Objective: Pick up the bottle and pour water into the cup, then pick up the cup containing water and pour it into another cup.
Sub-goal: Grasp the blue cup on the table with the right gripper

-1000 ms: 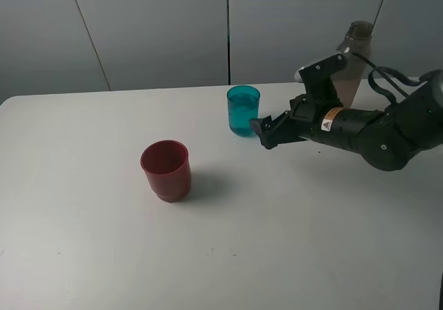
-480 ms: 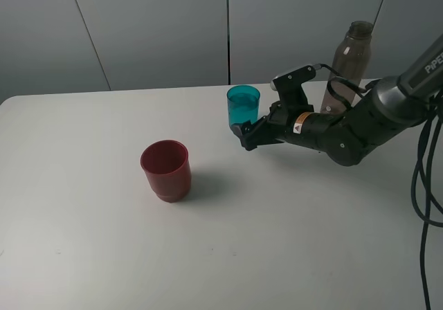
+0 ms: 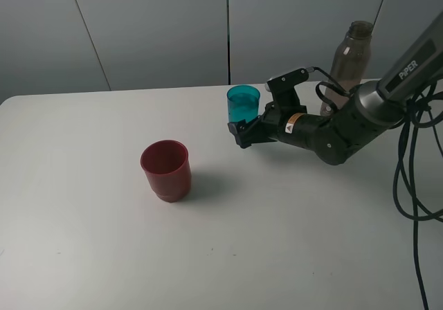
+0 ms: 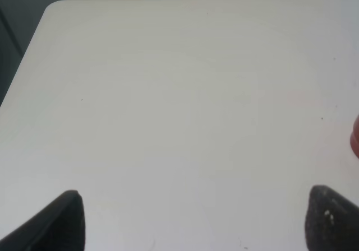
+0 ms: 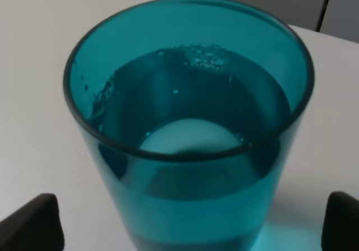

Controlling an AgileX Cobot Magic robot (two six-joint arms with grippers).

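1. Now, your right gripper (image 3: 243, 133) sits just right of centre in the overhead view, low against the teal tumbler (image 3: 243, 104). Its claw is spread: the wrist view shows a fingertip on each side of the tumbler, neither visibly touching.
2. That tumbler stands upright on the white table (image 3: 104, 254), upper middle of the frame, and it holds water. The first pour looks done, and grasping the tumbler is the step in hand.
3. The smoky bottle (image 3: 349, 54) stands upright at upper right, behind the arm, likely parked clear of the carry path.
4. The dark red cup (image 3: 165, 170) waits left of centre, mouth up, well apart from the tumbler.
5. Your left gripper (image 4: 199, 223) hangs spread over bare table, holding nothing.
6. Keep the tumbler level once you close on it, since a tilt would likely spill the water.
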